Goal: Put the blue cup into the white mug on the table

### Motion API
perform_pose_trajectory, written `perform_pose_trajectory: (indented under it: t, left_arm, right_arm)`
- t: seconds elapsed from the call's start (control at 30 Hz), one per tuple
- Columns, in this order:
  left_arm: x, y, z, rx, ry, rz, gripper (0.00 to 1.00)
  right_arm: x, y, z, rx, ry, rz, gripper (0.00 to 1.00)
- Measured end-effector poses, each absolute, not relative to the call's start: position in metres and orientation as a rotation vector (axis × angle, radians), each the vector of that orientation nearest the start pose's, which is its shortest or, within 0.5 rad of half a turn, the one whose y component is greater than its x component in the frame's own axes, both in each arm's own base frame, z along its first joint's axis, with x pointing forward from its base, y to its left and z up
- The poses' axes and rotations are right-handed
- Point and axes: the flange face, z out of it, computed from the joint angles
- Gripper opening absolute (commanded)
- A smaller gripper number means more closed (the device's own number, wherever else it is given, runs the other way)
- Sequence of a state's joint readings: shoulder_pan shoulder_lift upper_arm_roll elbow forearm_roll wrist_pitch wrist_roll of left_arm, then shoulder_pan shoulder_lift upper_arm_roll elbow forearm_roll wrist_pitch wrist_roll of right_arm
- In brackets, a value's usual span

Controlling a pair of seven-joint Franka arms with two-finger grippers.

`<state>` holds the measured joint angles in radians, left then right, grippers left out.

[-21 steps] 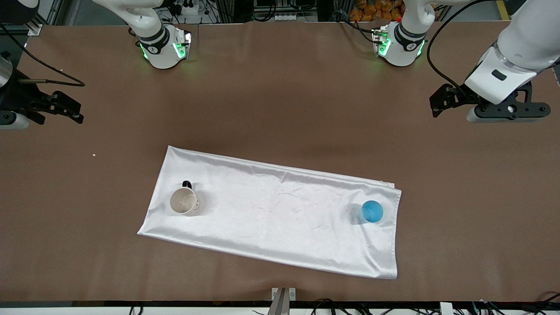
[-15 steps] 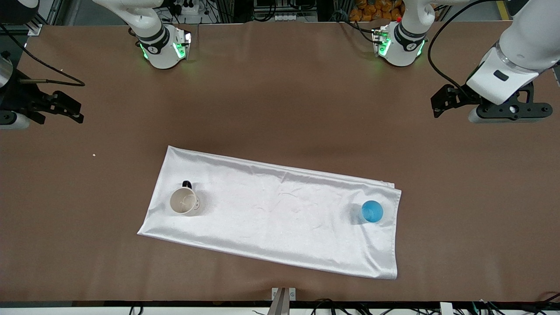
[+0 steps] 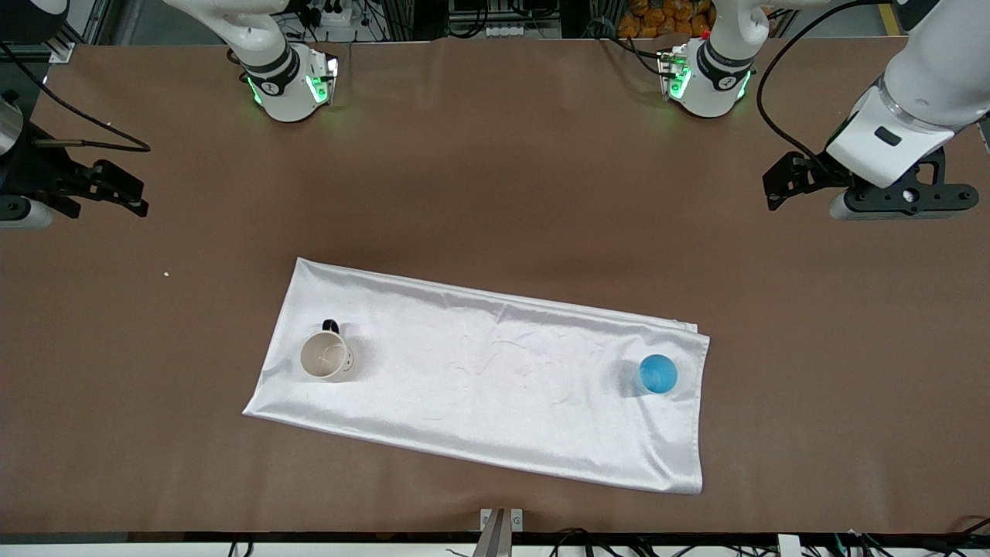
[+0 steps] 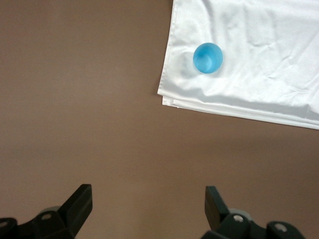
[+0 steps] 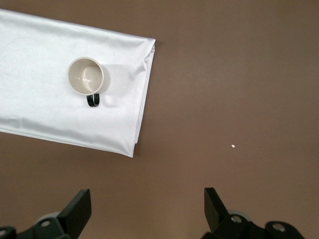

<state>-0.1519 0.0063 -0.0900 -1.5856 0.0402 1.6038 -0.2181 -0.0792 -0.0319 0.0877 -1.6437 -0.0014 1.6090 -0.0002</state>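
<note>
The blue cup [image 3: 658,374] stands upright on the white cloth, near the cloth's end toward the left arm; it also shows in the left wrist view [image 4: 208,58]. The white mug [image 3: 325,356] with its black handle stands upright on the cloth's end toward the right arm, and shows in the right wrist view [image 5: 85,75]. My left gripper [image 3: 776,184] [image 4: 148,204] is open and empty over bare table [image 3: 495,193], well apart from the cup. My right gripper [image 3: 128,192] [image 5: 147,204] is open and empty over bare table, well apart from the mug.
A white satin cloth [image 3: 495,379] lies spread on the brown table under cup and mug. A small white speck [image 3: 165,274] lies on the table between the right gripper and the cloth. Both arm bases stand along the table's edge farthest from the front camera.
My left arm's wrist has shifted slightly toward its own end of the table. The cup, the mug and the right arm have not moved.
</note>
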Motion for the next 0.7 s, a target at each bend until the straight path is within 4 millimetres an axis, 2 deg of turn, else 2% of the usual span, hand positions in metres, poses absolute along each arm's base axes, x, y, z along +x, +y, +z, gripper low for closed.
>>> perform_pose_trajectory:
  t: [0.27, 0.47, 0.7]
  left_arm:
    - [0.545, -0.132, 0.615, -3.105, 0.045, -0.029, 1.00]
    - [0.548, -0.136, 0.606, -3.103, 0.054, -0.004, 1.00]
    - [0.551, -0.136, 0.598, -3.101, 0.054, 0.012, 1.00]
  right_arm:
    - [0.549, 0.005, 0.593, -3.144, -0.014, 0.054, 1.00]
    - [0.554, 0.006, 0.580, -3.143, -0.017, 0.070, 1.00]
    - [0.554, 0.007, 0.575, -3.143, -0.019, 0.079, 1.00]
